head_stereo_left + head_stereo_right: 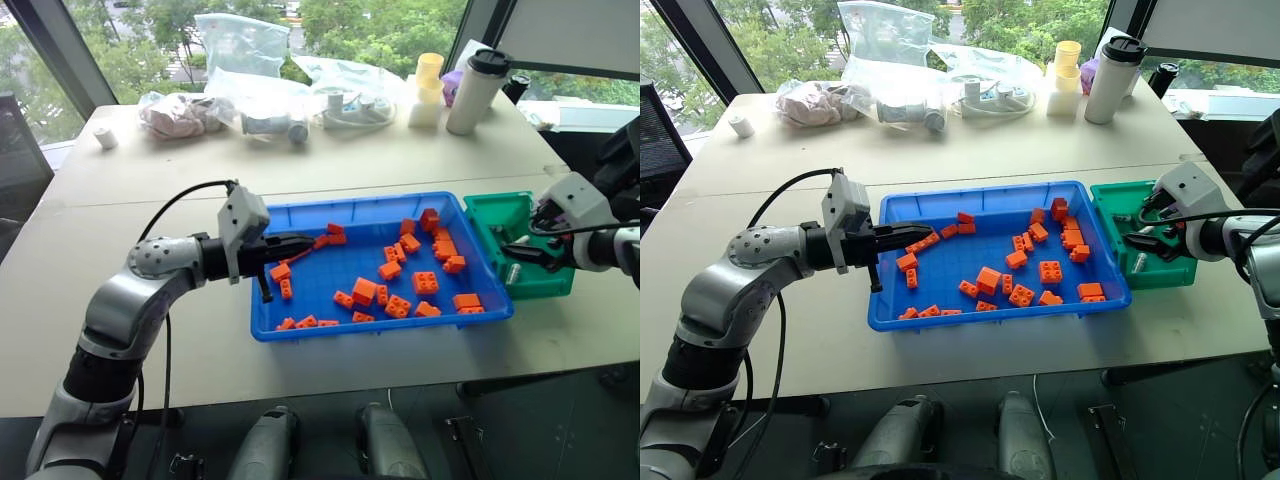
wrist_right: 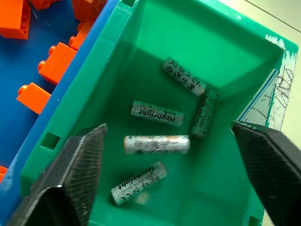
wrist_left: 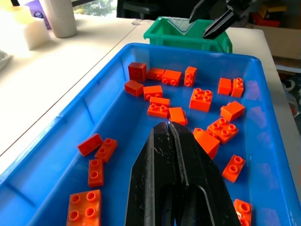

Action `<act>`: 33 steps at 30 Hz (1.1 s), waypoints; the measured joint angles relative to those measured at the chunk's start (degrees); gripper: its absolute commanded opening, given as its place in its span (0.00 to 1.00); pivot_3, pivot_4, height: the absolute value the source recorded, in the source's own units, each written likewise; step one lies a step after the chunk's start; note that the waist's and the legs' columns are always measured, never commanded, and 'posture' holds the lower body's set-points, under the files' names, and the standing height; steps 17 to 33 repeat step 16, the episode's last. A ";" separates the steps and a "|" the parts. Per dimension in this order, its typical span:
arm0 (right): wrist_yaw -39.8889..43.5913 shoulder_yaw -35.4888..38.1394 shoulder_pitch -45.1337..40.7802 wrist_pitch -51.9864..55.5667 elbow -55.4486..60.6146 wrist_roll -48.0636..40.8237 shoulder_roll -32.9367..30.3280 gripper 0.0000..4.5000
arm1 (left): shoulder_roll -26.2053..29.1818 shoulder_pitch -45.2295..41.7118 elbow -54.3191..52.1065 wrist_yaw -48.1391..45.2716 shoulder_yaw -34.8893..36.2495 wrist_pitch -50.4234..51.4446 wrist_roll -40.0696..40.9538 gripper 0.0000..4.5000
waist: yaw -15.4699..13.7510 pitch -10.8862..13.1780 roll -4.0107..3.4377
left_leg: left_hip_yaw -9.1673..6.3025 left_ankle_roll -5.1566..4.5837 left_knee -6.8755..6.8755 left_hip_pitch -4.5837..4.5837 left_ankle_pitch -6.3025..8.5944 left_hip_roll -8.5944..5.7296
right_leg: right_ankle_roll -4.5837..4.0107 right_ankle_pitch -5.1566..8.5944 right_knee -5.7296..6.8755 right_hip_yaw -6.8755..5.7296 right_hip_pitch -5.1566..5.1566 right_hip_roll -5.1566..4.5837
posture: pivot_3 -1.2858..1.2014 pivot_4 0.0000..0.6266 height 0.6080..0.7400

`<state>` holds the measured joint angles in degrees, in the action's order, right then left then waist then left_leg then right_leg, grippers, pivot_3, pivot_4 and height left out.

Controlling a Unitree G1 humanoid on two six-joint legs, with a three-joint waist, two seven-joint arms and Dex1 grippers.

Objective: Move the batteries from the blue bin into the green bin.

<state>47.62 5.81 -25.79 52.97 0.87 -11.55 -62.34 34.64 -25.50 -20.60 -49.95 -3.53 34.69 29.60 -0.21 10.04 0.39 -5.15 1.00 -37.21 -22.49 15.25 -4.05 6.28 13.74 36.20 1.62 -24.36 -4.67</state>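
Left eye view showed the large shallow bright-blue plastic bin [image 1: 300,325] holding only orange bricks [image 1: 364,291], the left end effector [image 1: 300,240] clenched above it. Beside it, the small teal-green plastic bin [image 2: 117,42] held five silver-grey cylindrical batteries [image 2: 157,144]; the right end effector [image 2: 169,176] hovered released above, probably after a drop.

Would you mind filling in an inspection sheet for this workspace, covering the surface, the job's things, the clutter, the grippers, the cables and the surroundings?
Surface: pale table, two bins side by side near its front edge.
Job's things: five batteries lie in the green bin; the blue bin holds orange bricks, no battery seen among them.
Clutter: plastic bags, a white tumbler, a yellow cup and a small white roll along the far edge.
Grippers: left gripper shut, empty, over the blue bin; right gripper open, empty, above the green bin.
Cables: black cable looping over the left arm.
Surroundings: windows with trees outside.
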 measured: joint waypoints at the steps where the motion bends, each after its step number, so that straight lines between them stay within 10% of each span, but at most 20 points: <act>1: -0.15 0.23 -0.16 -0.17 0.00 0.01 -0.02 0.99 | 0.13 0.00 0.00 -0.09 0.05 0.10 0.25 0.00 | -0.03 0.00 0.00 | 0.00 0.00 0.00 0.00 0.00 0.00 | 0.00 0.00 0.00 0.00 0.00 0.00 | 0.52 0.24 1.00; 16: 13.65 6.41 4.75 0.39 23.41 -15.48 -3.16 0.99 | 3.34 -1.17 0.22 -3.57 1.69 1.12 3.02 0.00 | -0.33 0.00 0.02 | -0.03 -0.01 -0.03 -0.01 0.01 0.01 | 0.02 -0.01 -0.01 -0.02 0.02 0.01 | 0.52 0.24 1.00; 33: 13.65 6.41 4.75 0.39 23.41 -15.48 -3.16 0.99 | 3.34 -1.17 0.22 -3.57 1.69 1.12 3.02 0.00 | -0.33 0.00 0.02 | -0.03 -0.01 -0.03 -0.01 0.01 0.01 | 0.02 -0.01 -0.01 -0.02 0.02 0.01 | 0.52 0.24 1.00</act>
